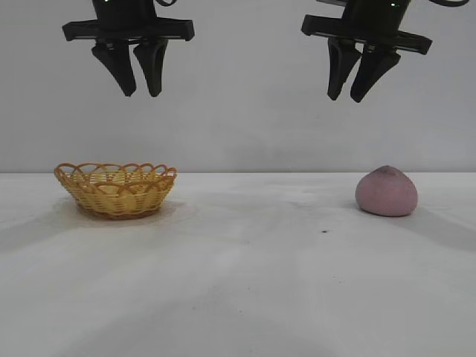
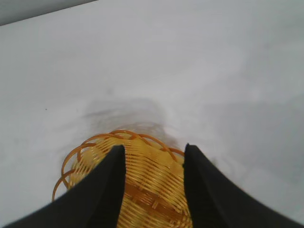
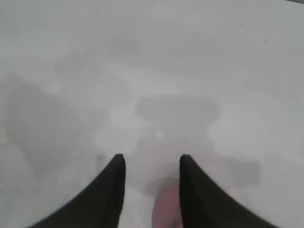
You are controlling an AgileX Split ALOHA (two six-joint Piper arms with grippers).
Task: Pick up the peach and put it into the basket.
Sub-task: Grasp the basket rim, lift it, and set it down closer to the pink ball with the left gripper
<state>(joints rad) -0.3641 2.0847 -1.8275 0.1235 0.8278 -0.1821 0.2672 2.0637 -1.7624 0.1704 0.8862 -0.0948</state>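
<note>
The mauve-pink peach (image 1: 386, 191) rests on the white table at the right. The yellow wicker basket (image 1: 115, 189) with its orange looped rim stands at the left and is empty. My right gripper (image 1: 348, 98) hangs open and empty high above the table, a little left of the peach; the peach shows far below between its fingers in the right wrist view (image 3: 166, 209). My left gripper (image 1: 141, 94) hangs open and empty high above the basket, which shows below it in the left wrist view (image 2: 147, 185).
The white table (image 1: 245, 260) runs across the whole view with a pale wall behind it. A small dark speck (image 1: 324, 231) lies on the table left of the peach.
</note>
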